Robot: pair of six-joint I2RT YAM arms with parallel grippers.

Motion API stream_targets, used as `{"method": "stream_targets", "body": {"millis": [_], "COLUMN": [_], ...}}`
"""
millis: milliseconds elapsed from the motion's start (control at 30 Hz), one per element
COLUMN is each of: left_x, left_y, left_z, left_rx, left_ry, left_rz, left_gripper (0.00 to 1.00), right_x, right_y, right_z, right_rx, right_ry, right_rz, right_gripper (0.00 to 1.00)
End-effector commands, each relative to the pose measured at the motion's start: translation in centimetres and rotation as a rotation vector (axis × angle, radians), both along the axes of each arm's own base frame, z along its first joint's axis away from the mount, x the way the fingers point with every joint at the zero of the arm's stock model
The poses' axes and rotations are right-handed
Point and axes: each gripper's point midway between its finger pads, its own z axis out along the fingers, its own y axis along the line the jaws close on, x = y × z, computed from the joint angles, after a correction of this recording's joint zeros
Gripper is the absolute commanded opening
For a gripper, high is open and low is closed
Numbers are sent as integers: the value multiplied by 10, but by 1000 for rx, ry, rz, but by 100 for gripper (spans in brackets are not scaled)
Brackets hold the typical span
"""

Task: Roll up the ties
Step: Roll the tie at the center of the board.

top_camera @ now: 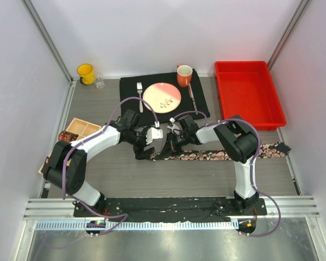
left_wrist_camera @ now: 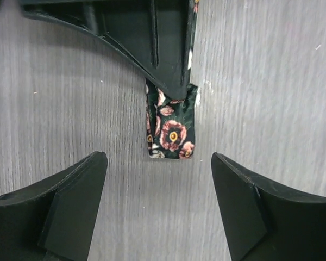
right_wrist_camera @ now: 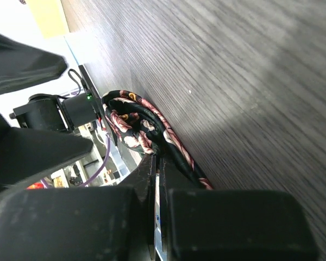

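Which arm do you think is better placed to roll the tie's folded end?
Probably left: the left claw is open astride the folded end of the floral tie; the right claw is shut on it behind the fold.

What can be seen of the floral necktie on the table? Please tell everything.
The floral necktie is a narrow strip of smooth-looking black fabric printed with pink-beige flowers. It lies flat across the grey table, stretched out to the right. Its left end is folded into a small loop, and the right gripper is shut on that fold. The open left gripper straddles the end without touching it.
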Motion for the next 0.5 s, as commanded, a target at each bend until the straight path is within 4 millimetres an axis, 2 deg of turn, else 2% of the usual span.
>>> {"method": "stream_targets", "body": {"millis": [0, 67, 167, 300, 400, 433, 467], "left_x": [4, 4, -6, 2, 6, 5, 4], "left_y": [-2, -2, -16, -25, -28, -28, -30], "left_z": [-13, -19, -28, -41, -44, -51, -52], "left_rx": [151, 197, 241, 294, 316, 336, 345], "left_ry": [-46, -64, -60, -49, -30, -10, -6], "left_rz": [-103, -115, -145, -90, -78, -82, -91], "left_gripper": [84, 84, 85, 85, 75, 71, 64], "right_x": [2, 2, 0, -3, -5, -5, -6], "right_y": [-2, 0, 1, 0, 0, 0, 0], "right_z": [-3, 2, 9, 10, 11, 13, 14], "right_rx": [-19, -7, 12, 9, 16, 21, 24], "right_ry": [-32, -37, -40, -35, -35, -34, -32], "right_rz": [5, 7, 19, 40, 48, 52, 54], "right_gripper": [1, 1, 1, 1, 1, 1, 1]}}
